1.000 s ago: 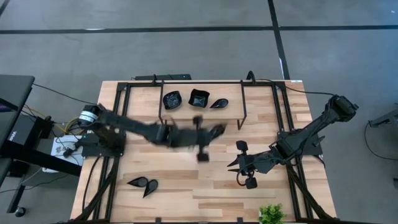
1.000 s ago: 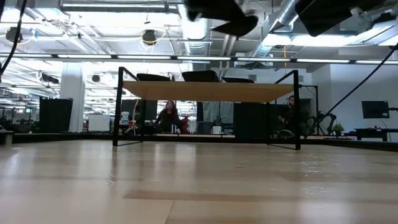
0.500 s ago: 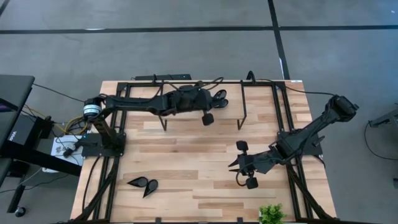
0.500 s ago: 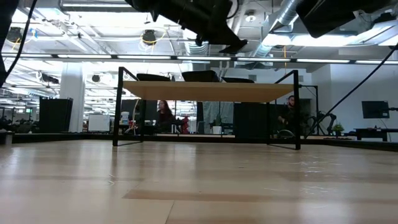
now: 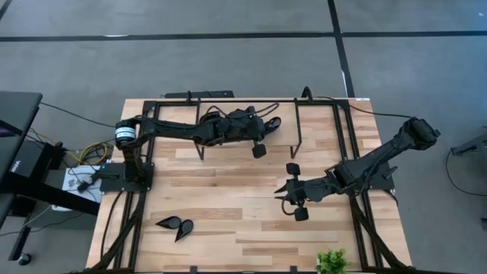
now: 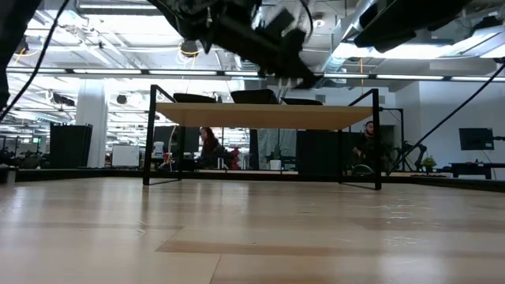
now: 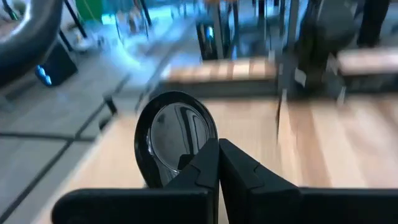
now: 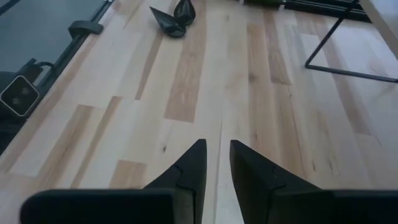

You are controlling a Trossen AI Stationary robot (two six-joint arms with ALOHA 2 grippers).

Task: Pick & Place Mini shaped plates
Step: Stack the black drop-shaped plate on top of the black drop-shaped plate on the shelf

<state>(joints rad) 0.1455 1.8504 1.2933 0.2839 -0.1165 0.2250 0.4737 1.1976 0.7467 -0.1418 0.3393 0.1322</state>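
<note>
My left gripper (image 5: 264, 128) is over the small raised shelf (image 5: 319, 114) at the table's far side, shut on a glossy black teardrop plate (image 7: 176, 134), which also shows in the high view (image 5: 272, 122). In the low view this gripper (image 6: 293, 69) hangs just above the plates resting on the shelf top (image 6: 254, 96). My left arm hides most of those plates from above. My right gripper (image 5: 280, 192) hovers over the middle right of the table, slightly open and empty (image 8: 217, 149). Two more teardrop plates (image 5: 175, 225) lie on the table's near left. My left gripper pinches the teardrop plate by its rim at the end nearest the wrist (image 7: 186, 163), between its two fingers. The fingers come roughly level from the table's left. The plate sticks out ahead of the fingertips, lifted clear above the shelf.
The shelf's black wire frame and legs (image 5: 297, 141) stand on the far half of the table. A small green plant (image 5: 332, 262) sits at the near right edge. Bare wood lies between the shelf and the two near-left plates (image 8: 171, 15). People sit in the room beyond (image 6: 209, 146).
My left gripper has carried the teardrop plate from above the table's middle toward the far edge and now holds it over the shelf, still shut on it. My right gripper has moved a little toward the table's left.
</note>
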